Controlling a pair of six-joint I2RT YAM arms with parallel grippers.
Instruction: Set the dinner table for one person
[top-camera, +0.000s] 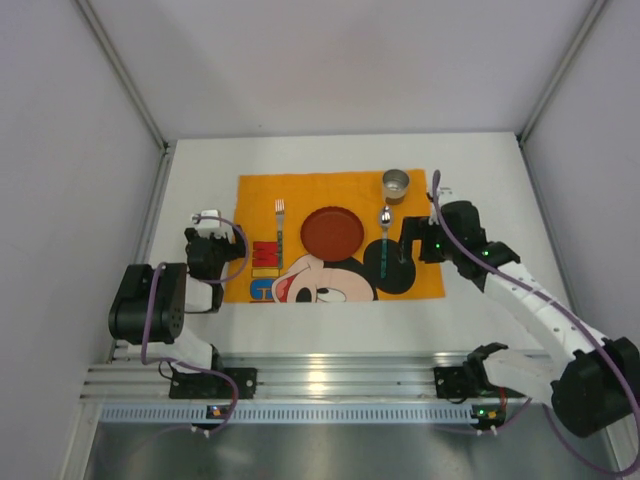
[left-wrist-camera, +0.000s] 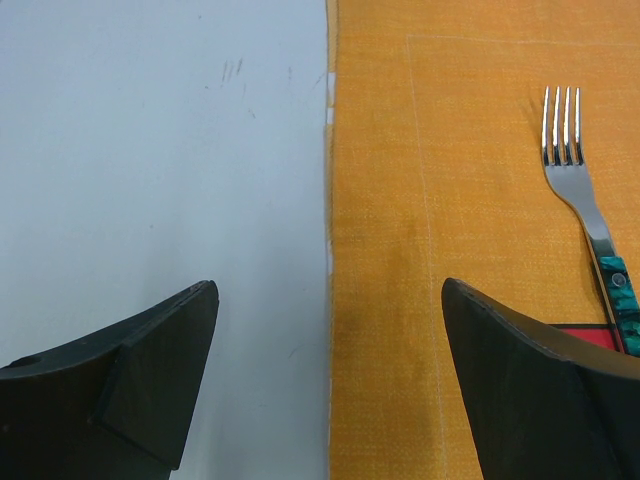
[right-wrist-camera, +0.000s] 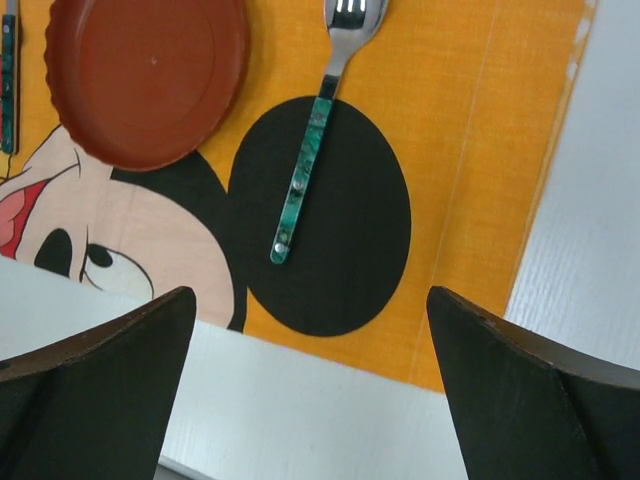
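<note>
Our right hand (right-wrist-camera: 310, 300) hangs with fingers spread wide, holding nothing. Our left hand (left-wrist-camera: 328, 290) is just as wide and empty, astride the left edge of the orange cartoon-mouse cloth (left-wrist-camera: 420, 250). Just above the right hand in its wrist view lies the green-handled steel spoon (right-wrist-camera: 305, 170), long axis running nearly straight up the frame, bowl at the top; the right arm is nearer. Beneath all spreads the large, plain white matte bench (right-wrist-camera: 590, 260), showing pale at lower right.
</note>
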